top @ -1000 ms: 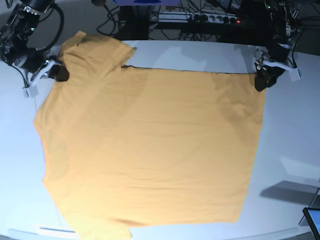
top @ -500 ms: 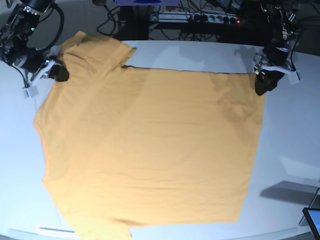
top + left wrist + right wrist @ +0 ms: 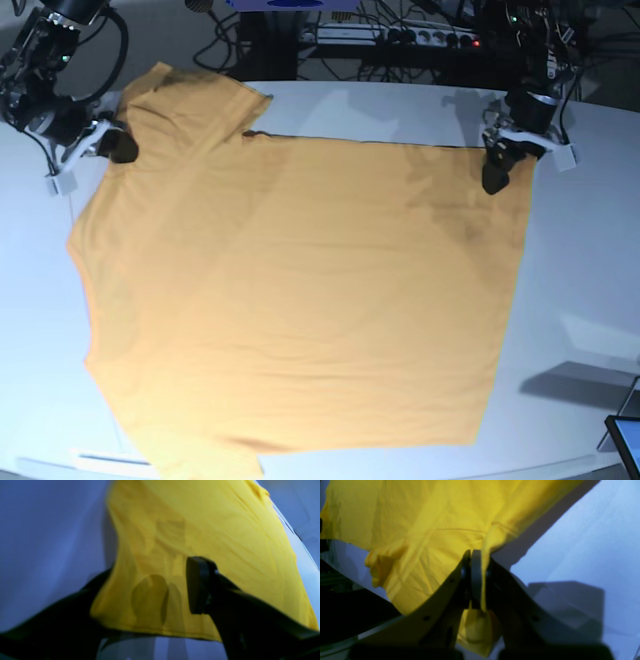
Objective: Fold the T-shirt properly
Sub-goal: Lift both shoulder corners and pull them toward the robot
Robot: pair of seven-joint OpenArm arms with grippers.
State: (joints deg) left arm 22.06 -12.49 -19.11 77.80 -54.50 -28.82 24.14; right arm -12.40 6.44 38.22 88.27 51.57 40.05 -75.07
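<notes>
Your right pincer [image 3: 476, 580] pinches the T-shirt [image 3: 300, 300] lying spread on the counter [image 3: 580, 260], your left pincer [image 3: 172, 592] stands spread astride its corner: close it, then fold.

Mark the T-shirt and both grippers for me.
T-shirt [image 3: 300, 300]: base view, middle of the flat body.
right gripper [image 3: 476, 580]: right wrist view, clamped fingertips.
left gripper [image 3: 172, 592]: left wrist view, between the parted fingertips.

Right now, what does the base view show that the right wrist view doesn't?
Only the base view shows the whole T-shirt spread on the table, and the left gripper at its far corner. Only the right wrist view shows the right gripper shut on a pinched fold of cloth. Both show the shirt and the table.
</notes>
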